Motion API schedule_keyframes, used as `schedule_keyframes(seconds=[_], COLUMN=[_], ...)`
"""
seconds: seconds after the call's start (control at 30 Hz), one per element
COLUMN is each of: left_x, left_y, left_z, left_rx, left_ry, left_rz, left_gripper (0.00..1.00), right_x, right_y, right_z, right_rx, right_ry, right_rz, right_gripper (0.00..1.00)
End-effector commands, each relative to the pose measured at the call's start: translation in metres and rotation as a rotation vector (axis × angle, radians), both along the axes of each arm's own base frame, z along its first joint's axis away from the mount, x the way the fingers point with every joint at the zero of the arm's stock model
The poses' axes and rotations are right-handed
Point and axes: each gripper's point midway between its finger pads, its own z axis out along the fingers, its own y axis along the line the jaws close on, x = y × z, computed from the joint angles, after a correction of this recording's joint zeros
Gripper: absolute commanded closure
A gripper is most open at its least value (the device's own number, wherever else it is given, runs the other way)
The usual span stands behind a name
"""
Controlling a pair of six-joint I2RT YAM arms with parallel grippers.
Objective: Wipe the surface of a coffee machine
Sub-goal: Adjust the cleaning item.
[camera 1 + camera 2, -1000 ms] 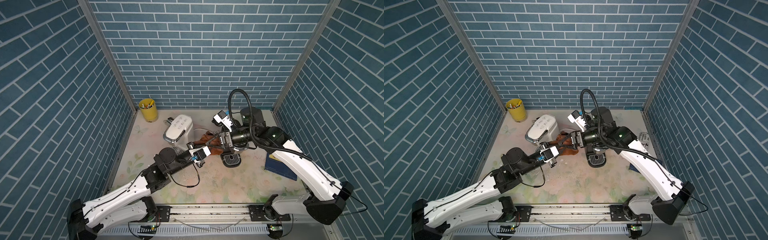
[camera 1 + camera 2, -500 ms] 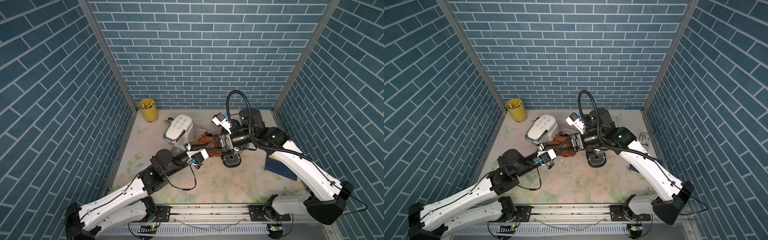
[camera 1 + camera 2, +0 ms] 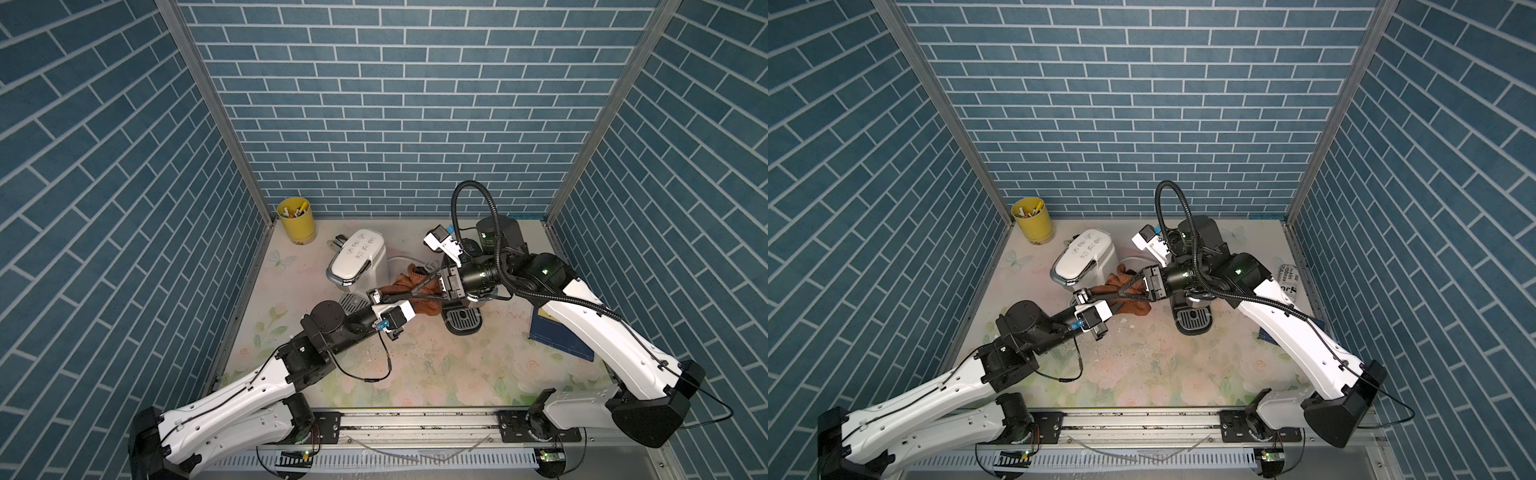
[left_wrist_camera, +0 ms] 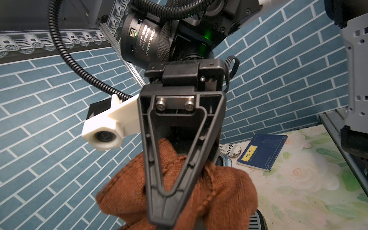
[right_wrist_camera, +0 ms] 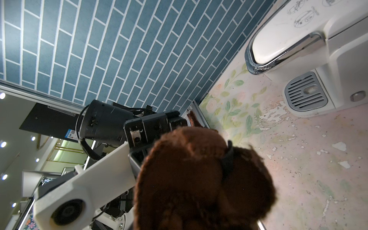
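Observation:
A brown cloth [image 3: 417, 306] hangs between my two grippers, well above the table. It sits between a white coffee machine [image 3: 358, 257] and a black coffee machine [image 3: 498, 232]. My left gripper [image 3: 405, 296] reaches in from the near left and is shut on the cloth [image 4: 225, 191]. My right gripper [image 3: 413, 293] comes from the right, in front of the black machine, with its fingers [image 4: 169, 179] closing on the same cloth. In the right wrist view the cloth [image 5: 189, 179] hides my own jaws. The white machine [image 5: 298, 39] stands close by, untouched.
A yellow cup of pens [image 3: 297, 220] stands in the back left corner. A blue book [image 3: 557, 332] lies at the right under my right arm, with a rolled packet [image 3: 1287, 278] by the right wall. Blue brick walls close three sides. The table [image 3: 415, 365] carries crumbs.
My right gripper has stayed at the cloth and its jaws are closing on it. The left arm has drawn back a little, still gripping the cloth.

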Motion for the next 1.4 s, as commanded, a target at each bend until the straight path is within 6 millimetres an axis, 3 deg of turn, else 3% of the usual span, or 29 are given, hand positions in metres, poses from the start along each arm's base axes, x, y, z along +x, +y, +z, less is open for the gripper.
schedule_keyframes(seconds=[0.0,0.07,0.2,0.3,0.37,0.57,0.8,1.03,1.23,1.37], left_x=[-0.019,-0.020,-0.017,-0.009,-0.002,0.015,0.037,0.059,0.072,0.086], left_y=[0.001,0.002,0.003,0.010,0.018,0.051,0.100,0.167,0.176,0.173], left_z=[0.029,0.027,0.023,0.029,0.036,0.044,0.042,0.049,0.024,0.006], left_rx=[-0.083,-0.090,-0.111,-0.150,-0.200,-0.380,-0.513,-0.484,-0.398,-0.424], left_ry=[-0.066,-0.064,-0.059,-0.040,-0.018,0.094,0.272,0.410,0.530,0.669], left_rz=[-0.076,-0.077,-0.060,-0.010,0.043,0.180,0.408,0.813,0.945,0.920], left_gripper=[0.91,0.90,0.84,0.73,0.57,0.40,0.38,0.35,0.36,0.41], right_x=[0.020,0.023,0.031,0.038,0.043,0.072,0.106,0.135,0.143,0.142], right_y=[0.004,0.006,0.006,0.004,0.002,-0.021,-0.040,-0.022,-0.006,0.000], right_z=[-0.004,-0.003,-0.004,-0.007,-0.007,-0.017,-0.014,0.006,-0.001,-0.009], right_rx=[-0.026,-0.023,-0.027,-0.045,-0.057,-0.206,-0.351,-0.323,-0.310,-0.337], right_ry=[-0.039,-0.042,-0.058,-0.075,-0.093,-0.194,-0.312,-0.366,-0.345,-0.342], right_rz=[-0.077,-0.088,-0.122,-0.163,-0.193,-0.364,-0.507,-0.546,-0.550,-0.542], right_gripper=[0.85,0.99,1.00,1.00,1.00,1.00,1.00,1.00,1.00,1.00])
